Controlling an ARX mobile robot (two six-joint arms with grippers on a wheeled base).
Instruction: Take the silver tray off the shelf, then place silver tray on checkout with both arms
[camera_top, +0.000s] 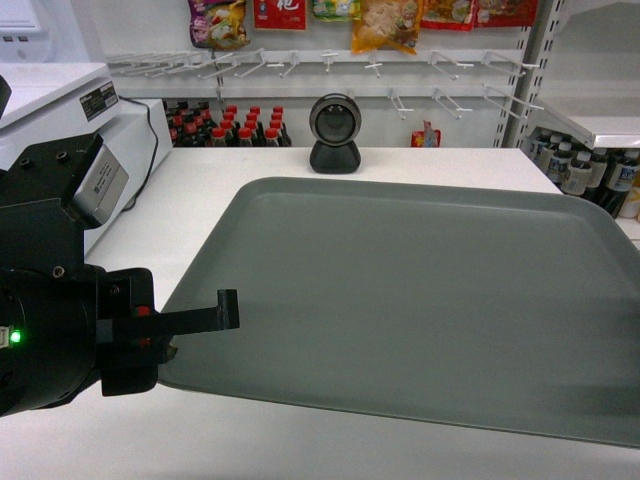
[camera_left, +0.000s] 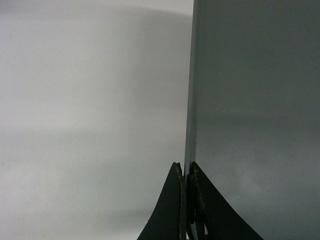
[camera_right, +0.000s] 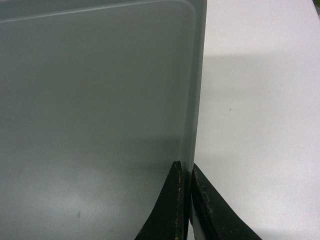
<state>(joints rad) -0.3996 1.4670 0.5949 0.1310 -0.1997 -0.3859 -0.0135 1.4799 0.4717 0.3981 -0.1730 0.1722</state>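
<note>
The silver tray (camera_top: 420, 300) is a big flat grey-green rectangle spread over the white checkout (camera_top: 200, 190). Its left rim is clamped in my left gripper (camera_top: 222, 318), with one black finger lying on top of the tray. In the left wrist view that gripper (camera_left: 186, 171) is shut on the tray (camera_left: 255, 100) edge, the counter (camera_left: 90, 100) beside it. My right gripper (camera_right: 186, 171) is shut on the opposite rim of the tray (camera_right: 95, 100), beside the white counter (camera_right: 260, 100); it is outside the head view. Whether the tray rests on the counter I cannot tell. The shelf it came from is out of view.
A black round scanner (camera_top: 335, 133) stands behind the tray's far edge. The white cash register (camera_top: 70, 130) sits at the left of the counter. Behind are rows of dark bottles (camera_top: 235, 127), hanging snack bags (camera_top: 385, 22), and more bottles (camera_top: 590, 170) at the right.
</note>
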